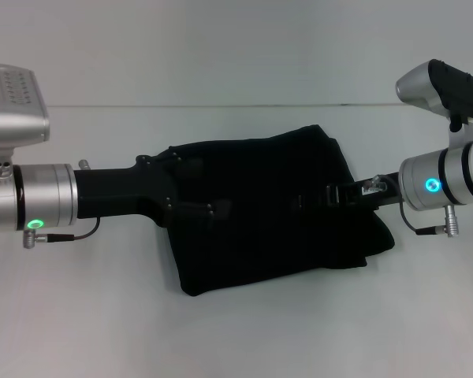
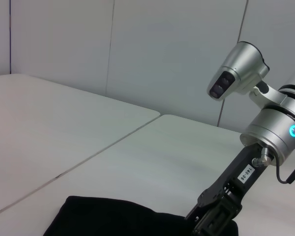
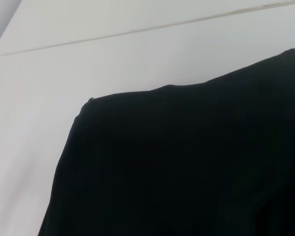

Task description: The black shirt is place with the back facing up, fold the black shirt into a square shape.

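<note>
The black shirt (image 1: 260, 244) lies folded into a rough rectangle in the middle of the white table, its edges uneven at the right. My left gripper (image 1: 213, 209) reaches in from the left and sits high over the shirt's left part. From the right, my right gripper (image 1: 315, 197) comes in over the shirt's right part. Both are black against the black cloth. The left wrist view shows the right gripper (image 2: 214, 221) down on the edge of the shirt (image 2: 103, 219). In the right wrist view the shirt (image 3: 187, 162) fills most of the picture, with one corner on the table.
The white table (image 1: 236, 339) extends around the shirt on all sides, with a seam line (image 2: 88, 160) between two table tops. A pale wall (image 1: 221, 47) stands behind the table's far edge.
</note>
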